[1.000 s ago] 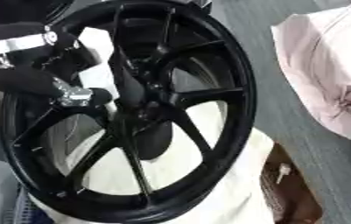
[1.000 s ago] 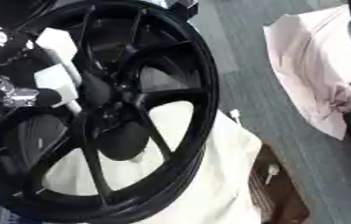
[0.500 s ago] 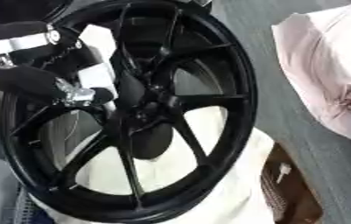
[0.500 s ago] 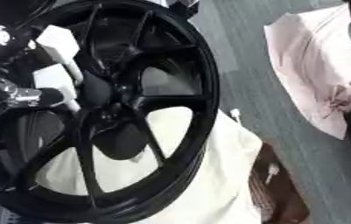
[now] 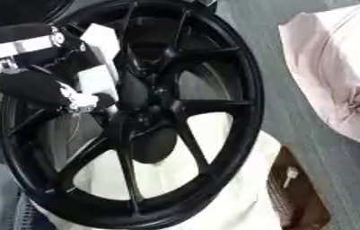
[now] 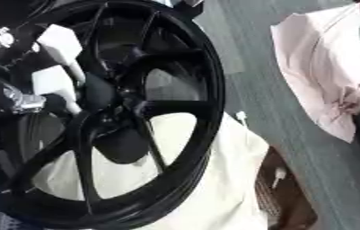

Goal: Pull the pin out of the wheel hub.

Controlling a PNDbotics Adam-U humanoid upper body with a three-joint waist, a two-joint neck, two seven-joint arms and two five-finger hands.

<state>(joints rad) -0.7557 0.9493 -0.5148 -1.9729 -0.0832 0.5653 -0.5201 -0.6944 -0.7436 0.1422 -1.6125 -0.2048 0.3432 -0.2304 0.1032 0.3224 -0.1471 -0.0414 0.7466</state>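
Left eye view: big black wheel hub [image 5: 135, 112] fills frame, propped on white cloth [image 5: 238, 188]. Left hand [image 5: 45, 85] in from left edge, right at hub centre [image 5: 135, 96], nearer by far. Fingers lost among spokes, can't tell if curled. Pin itself not made out, long axis neither. Right hand partly in view at right edge
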